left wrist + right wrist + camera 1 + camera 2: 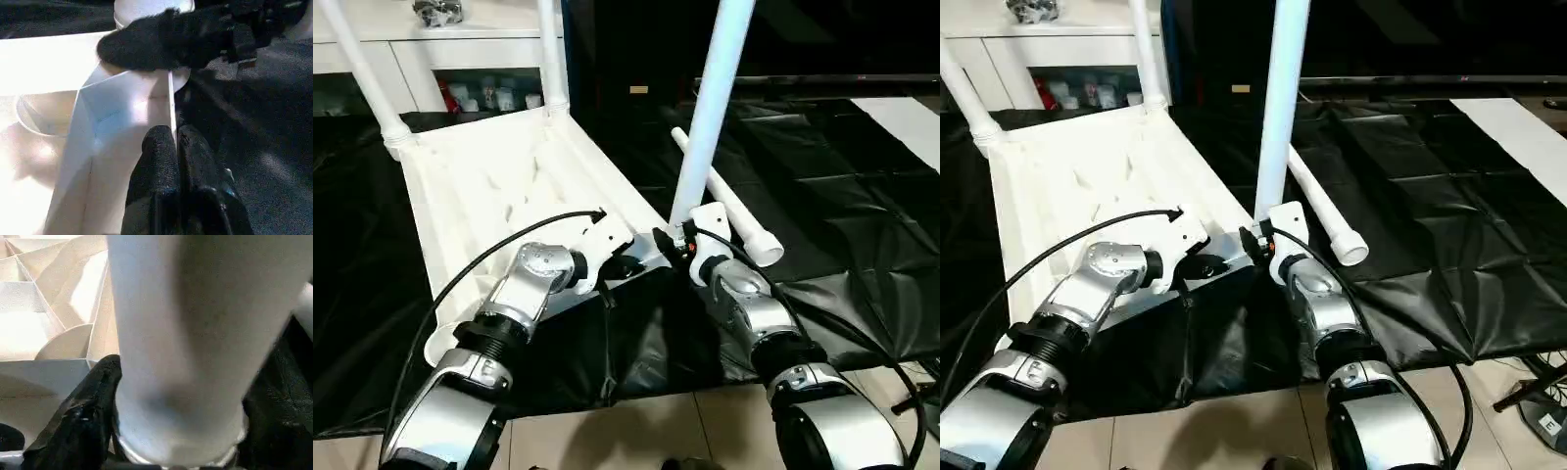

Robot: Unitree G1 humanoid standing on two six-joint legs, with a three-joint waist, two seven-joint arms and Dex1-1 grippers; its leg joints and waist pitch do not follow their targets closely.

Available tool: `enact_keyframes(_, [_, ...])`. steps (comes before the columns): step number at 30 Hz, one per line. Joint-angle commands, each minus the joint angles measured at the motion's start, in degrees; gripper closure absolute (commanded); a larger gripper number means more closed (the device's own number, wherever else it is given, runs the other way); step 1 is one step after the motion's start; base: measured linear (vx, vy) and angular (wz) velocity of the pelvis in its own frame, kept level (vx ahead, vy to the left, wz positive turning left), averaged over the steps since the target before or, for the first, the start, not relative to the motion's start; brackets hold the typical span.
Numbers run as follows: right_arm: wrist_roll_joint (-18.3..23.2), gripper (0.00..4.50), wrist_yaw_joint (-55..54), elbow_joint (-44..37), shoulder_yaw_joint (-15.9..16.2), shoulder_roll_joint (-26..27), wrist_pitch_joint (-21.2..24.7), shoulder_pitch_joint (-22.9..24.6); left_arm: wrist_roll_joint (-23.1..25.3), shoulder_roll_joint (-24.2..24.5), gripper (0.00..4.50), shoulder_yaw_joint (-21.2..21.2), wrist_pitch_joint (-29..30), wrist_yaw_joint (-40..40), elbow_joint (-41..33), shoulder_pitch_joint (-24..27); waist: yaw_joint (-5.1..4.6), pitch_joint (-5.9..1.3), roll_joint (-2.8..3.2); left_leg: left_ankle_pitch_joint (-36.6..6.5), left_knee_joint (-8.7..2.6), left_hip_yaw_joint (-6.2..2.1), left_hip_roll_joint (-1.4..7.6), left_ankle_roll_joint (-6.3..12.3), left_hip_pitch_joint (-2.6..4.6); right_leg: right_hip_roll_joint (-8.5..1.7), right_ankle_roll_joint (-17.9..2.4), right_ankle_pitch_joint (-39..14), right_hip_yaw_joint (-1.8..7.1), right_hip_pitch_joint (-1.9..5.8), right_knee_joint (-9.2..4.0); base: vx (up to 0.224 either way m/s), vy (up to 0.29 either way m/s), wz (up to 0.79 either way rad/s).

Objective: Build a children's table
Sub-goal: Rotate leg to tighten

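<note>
A: Where's the tabletop (499,186)?
B: Upside down on the black sheet (822,186), ribs up; stiff, light plastic. The left gripper (171,142), jaws together, pinches its thin rim.
A: And the leg (710,117)?
B: Upright at the near corner socket; smooth, likely slippery. The right gripper (688,247) clasps its base, jaws apart around it.

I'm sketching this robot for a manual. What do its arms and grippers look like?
Both forearms are rounded silver metal shells, the left arm and right arm alike, with black ribbed collars between segments. White plastic housings sit at the wrists. A black cable loops along each arm to its housing. The left gripper and right gripper have matte black, rough-surfaced fingers.
</note>
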Motion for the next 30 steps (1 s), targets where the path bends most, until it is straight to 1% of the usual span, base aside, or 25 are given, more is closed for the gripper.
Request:
enact_keyframes(1, [-0.70, 0.79, 3.06, 1.04, 2.27, 0.84, 0.44, -0.69, -0.11, -1.41, 4.50, -3.32, -1.63, -3.24, -1.62, -0.33, 0.08, -3.87, 0.16, -18.90, -4.08, 0.12, 0.74, 2.57, 0.18, -2.41, -10.45, -22.26, 2.17, 2.78, -4.30, 0.000, 0.000, 0.00])
enact_keyframes(3, [-0.30, 0.79, 10.84, -0.80, 3.35, -1.78, -0.46, 0.00, -0.25, 0.82, 4.50, -3.53, -2.84, -5.64, -1.44, -0.10, 0.42, -4.12, 0.21, -17.17, -3.92, 0.24, 0.80, 3.39, -0.05, -2.35, -11.74, -18.18, 2.25, 3.11, -3.81, 0.000, 0.000, 0.00])
enact_keyframes(4, [-0.22, 0.79, 12.79, -1.32, 3.77, -2.23, -0.63, 0.19, -0.34, 1.19, 4.50, -3.64, -3.56, -6.25, -1.44, -0.03, 0.52, -4.07, 0.22, -16.52, -3.89, 0.31, 0.87, 3.77, -0.09, -2.34, -12.54, -16.39, 2.33, 3.08, -3.58, 0.000, 0.000, 0.00])
enact_keyframes(5, [-0.07, 0.79, 16.41, -2.45, 4.67, -3.11, -0.72, 0.67, -0.66, 1.76, 4.50, -3.62, -4.48, -7.31, -1.46, 0.10, 0.55, -4.04, 0.25, -16.33, -3.90, 0.32, 0.85, 3.89, -0.12, -2.35, -12.76, -16.00, 2.33, 3.14, -3.55, 0.000, 0.000, 0.00])
enact_keyframes(6, [-0.14, 0.79, 18.96, -3.10, 5.43, -3.91, -0.85, 1.00, -1.00, 2.26, 4.50, -3.56, -5.34, -8.39, -1.47, 0.21, 0.63, -4.03, 0.16, -16.09, -3.84, 0.35, 0.79, 4.24, -0.23, -2.42, -12.72, -16.04, 2.30, 3.41, -3.53, 0.000, 0.000, 0.00])
enact_keyframes(7, [-0.19, 0.79, 20.58, -3.49, 5.91, -4.44, -0.93, 1.20, -1.21, 2.59, 4.50, -3.50, -5.89, -9.12, -1.48, 0.29, 0.68, -4.08, 0.16, -15.73, -3.84, 0.32, 0.79, 4.34, -0.25, -2.46, -12.74, -15.94, 2.30, 3.44, -3.50, 0.000, 0.000, 0.00])
enact_keyframes(8, [-0.08, 0.79, 23.88, -4.45, 6.84, -5.34, -1.59, 1.68, -1.61, 3.13, 4.50, -3.43, -6.32, -10.54, -1.54, 0.39, 0.76, -4.09, 0.26, -15.39, -3.83, 0.33, 0.90, 4.52, -0.15, -2.49, -12.95, -15.66, 2.32, 3.36, -3.47, 0.000, 0.000, 0.00])
enact_keyframes(9, [-0.05, 0.79, 27.26, -5.26, 7.75, -6.29, -2.04, 2.06, -1.99, 3.76, 4.50, -3.46, -7.02, -12.24, -1.56, 0.47, 0.89, -4.09, 0.22, -15.28, -3.80, 0.32, 0.90, 4.68, -0.17, -2.42, -13.13, -15.39, 2.26, 3.45, -3.42, 0.000, 0.000, 0.00])
enact_keyframes(11, [0.34, 0.79, 33.49, -7.03, 9.35, -7.91, -2.43, 2.85, -2.60, 4.86, 4.50, -3.61, -7.76, -15.21, -1.61, 0.59, 0.99, -3.99, 0.26, -15.87, -3.87, 0.36, 1.01, 4.61, -0.07, -2.42, -13.25, -15.96, 2.27, 3.37, -3.50, 0.000, 0.000, 0.00])
enact_keyframes(12, [0.58, 0.79, 35.77, -7.74, 9.91, -8.48, -2.40, 3.15, -2.80, 5.28, 4.50, -3.70, -7.89, -16.30, -1.63, 0.62, 1.28, -3.92, 0.17, -16.11, -3.87, 0.44, 1.11, 4.60, 0.00, -2.41, -13.11, -16.52, 2.28, 3.35, -3.51, 0.000, 0.000, 0.00])
enact_keyframes(14, [1.72, 0.79, 42.54, -9.90, 11.32, -9.99, -1.13, 3.84, -3.14, 6.72, 4.50, -4.36, -9.29, -19.92, -1.45, 0.72, 1.82, -3.94, 0.32, -16.17, -3.91, 0.45, 1.27, 4.48, 0.07, -2.41, -13.00, -17.08, 2.28, 3.36, -3.48, 0.000, 0.000, 0.00])
enact_keyframes(15, [1.85, 0.79, 44.49, -10.21, 11.59, -10.36, -0.91, 3.90, -3.30, 7.16, 4.50, -4.60, -9.75, -20.96, -1.28, 0.70, 2.20, -3.92, 0.16, -16.19, -3.91, 0.52, 1.33, 4.48, 0.09, -2.36, -12.83, -17.20, 2.29, 3.35, -3.45, 0.000, 0.000, 0.00])
enact_keyframes(17, [2.11, 0.79, 48.69, -11.35, 12.69, -11.30, -0.14, 4.20, -3.80, 7.96, 4.50, -4.72, -10.44, -22.96, -0.90, 0.59, 2.53, -3.90, 0.25, -16.09, -3.96, 0.53, 1.41, 4.25, 0.15, -2.40, -12.97, -17.09, 2.32, 3.26, -3.32, 0.000, 0.000, 0.00])
enact_keyframes(18, [2.45, 0.93, 50.98, -12.33, 13.35, -11.80, 0.70, 4.50, -4.09, 8.29, 4.50, -4.65, -10.52, -23.90, -0.64, 0.44, 2.74, -3.86, 0.22, -16.38, -3.96, 0.59, 1.42, 3.99, 0.32, -2.46, -12.96, -17.68, 2.37, 3.12, -3.41, 0.000, 0.000, 0.00])
enact_keyframes(19, [2.45, 0.93, 50.98, -12.33, 13.35, -11.80, 0.70, 4.50, -4.09, 8.29, 4.50, -4.65, -10.52, -23.90, -0.64, 0.44, 2.82, -3.86, 0.22, -16.45, -3.98, 0.58, 1.43, 3.89, 0.36, -2.43, -12.92, -17.85, 2.38, 3.14, -3.42, 0.000, 0.000, 0.00])
enact_keyframes(21, [2.52, 1.12, 55.13, -13.97, 15.01, -12.74, 2.01, 4.96, -4.18, 9.26, 4.50, -4.78, -11.20, -26.44, 0.07, 0.03, 3.21, -3.89, 0.16, -15.93, -4.06, 0.50, 1.44, 3.55, 0.26, -2.49, -12.53, -18.02, 2.39, 3.25, -3.32, 0.000, 0.000, 0.00])
enact_keyframes(23, [2.47, 1.14, 57.02, -14.72, 15.73, -13.15, 2.44, 5.16, -4.02, 9.84, 4.50, -4.87, -11.76, -27.94, 0.69, -0.28, 3.50, -3.90, 0.25, -15.69, -4.07, 0.53, 1.45, 3.58, 0.37, -2.48, -12.50, -17.75, 2.43, 3.17, -3.34, 0.000, 0.000, 0.00])
enact_keyframes(24, [2.48, 1.37, 57.42, -14.89, 15.87, -13.23, 2.51, 5.21, -3.97, 9.98, 4.50, -4.88, -11.87, -28.31, 0.88, -0.37, 3.54, -3.91, 0.24, -15.79, -4.09, 0.55, 1.47, 3.42, 0.37, -2.52, -12.61, -17.59, 2.48, 3.11, -3.28, 0.000, 0.000, 0.00])
enact_keyframes(25, [2.58, 1.45, 57.70, -14.99, 15.92, -13.19, 2.75, 5.22, -3.96, 10.10, 4.50, -4.90, -11.97, -28.58, 1.05, -0.46, 3.60, -3.91, 0.31, -15.99, -4.10, 0.52, 1.48, 3.25, 0.38, -2.58, -12.63, -17.76, 2.46, 3.12, -3.29, 0.000, 0.000, 0.00])
enact_keyframes(26, [2.58, 1.49, 57.96, -15.12, 15.87, -13.15, 2.97, 5.23, -4.01, 10.19, 4.50, -4.91, -12.09, -28.78, 1.24, -0.57, 3.67, -3.91, 0.24, -16.00, -4.08, 0.53, 1.44, 3.03, 0.39, -2.58, -12.53, -18.03, 2.46, 3.12, -3.33, 0.000, 0.000, 0.00])
enact_keyframes(29, [2.71, 1.67, 58.28, -15.25, 15.50, -12.75, 3.57, 5.26, -4.03, 10.35, 4.50, -4.77, -12.54, -29.21, 1.99, -0.92, 3.67, -3.84, 0.45, -16.71, -4.19, 0.42, 1.40, 2.47, 0.39, -2.61, -12.05, -19.50, 2.41, 3.14, -3.47, 0.000, 0.000, 0.00])
enact_keyframes(30, [2.91, 1.74, 57.73, -15.33, 15.07, -12.47, 3.83, 5.39, -4.00, 10.21, 4.50, -4.51, -12.43, -28.97, 2.12, -0.95, 3.65, -3.90, 0.37, -16.71, -4.16, 0.43, 1.38, 2.35, 0.42, -2.65, -11.90, -19.65, 2.43, 3.16, -3.52, 0.000, 0.000, 0.00])
